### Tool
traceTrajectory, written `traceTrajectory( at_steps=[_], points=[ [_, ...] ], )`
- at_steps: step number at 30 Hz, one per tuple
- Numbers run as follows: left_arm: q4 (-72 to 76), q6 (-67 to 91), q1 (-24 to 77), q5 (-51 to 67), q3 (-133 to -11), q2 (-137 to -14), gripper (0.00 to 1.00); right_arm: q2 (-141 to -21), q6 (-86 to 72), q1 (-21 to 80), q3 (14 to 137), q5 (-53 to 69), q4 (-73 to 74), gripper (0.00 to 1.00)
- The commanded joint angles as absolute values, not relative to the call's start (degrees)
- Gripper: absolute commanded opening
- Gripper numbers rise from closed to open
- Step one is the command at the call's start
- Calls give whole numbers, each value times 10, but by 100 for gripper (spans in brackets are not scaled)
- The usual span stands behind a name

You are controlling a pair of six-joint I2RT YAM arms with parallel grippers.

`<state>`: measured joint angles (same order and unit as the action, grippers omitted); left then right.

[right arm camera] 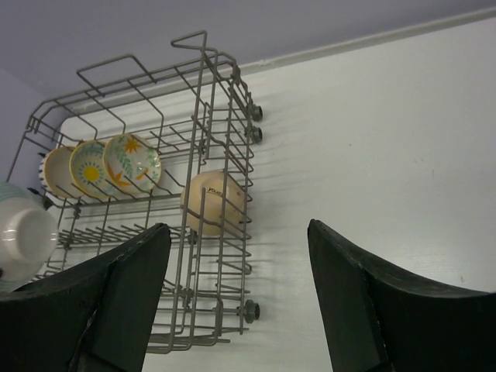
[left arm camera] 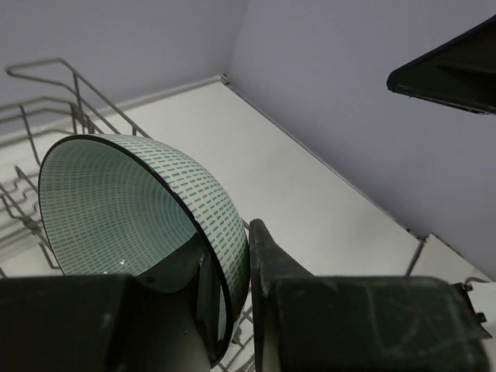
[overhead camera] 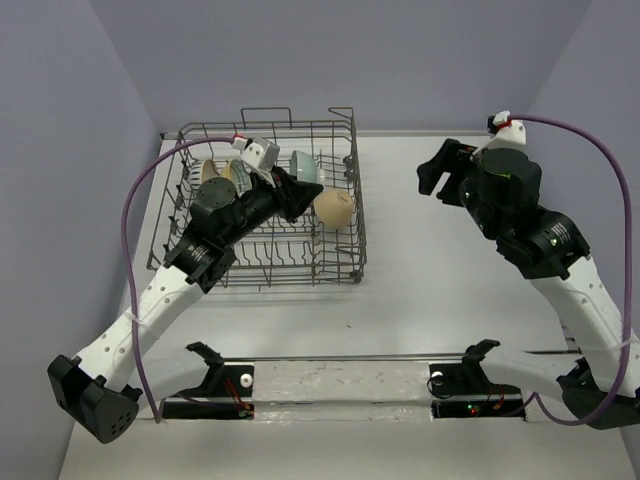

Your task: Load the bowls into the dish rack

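The grey wire dish rack stands at the table's back left. My left gripper reaches into it, shut on the rim of a pale teal-green bowl held on edge above the tines. In the left wrist view the bowl fills the lower left, its rim pinched between the fingers of the gripper. A plain tan bowl leans against the rack's right wall. Three more bowls stand in a row at the rack's far left. My right gripper hovers open, right of the rack, holding nothing.
The rack has raised sides and small wheels on its right side. White table lies between the rack and the right arm. Purple walls close in on the back and both sides.
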<state>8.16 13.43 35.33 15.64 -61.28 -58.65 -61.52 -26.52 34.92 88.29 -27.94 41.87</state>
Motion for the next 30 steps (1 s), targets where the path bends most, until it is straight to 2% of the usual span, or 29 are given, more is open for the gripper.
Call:
traceTrajectory(
  at_steps=[1, 17, 26, 30],
  points=[
    [273, 295, 318, 293, -538, -582, 0, -613, -277, 347, 866, -232, 363, 77],
    [545, 463, 263, 352, -354, -627, 0, -679, -283, 347, 800, -129, 293, 76],
    [820, 594, 244, 350, -274, -739, 0, -700, -291, 347, 770, -108, 259, 76],
    [871, 620, 244, 339, -265, -781, 0, -712, -292, 347, 766, -103, 255, 76]
  ],
)
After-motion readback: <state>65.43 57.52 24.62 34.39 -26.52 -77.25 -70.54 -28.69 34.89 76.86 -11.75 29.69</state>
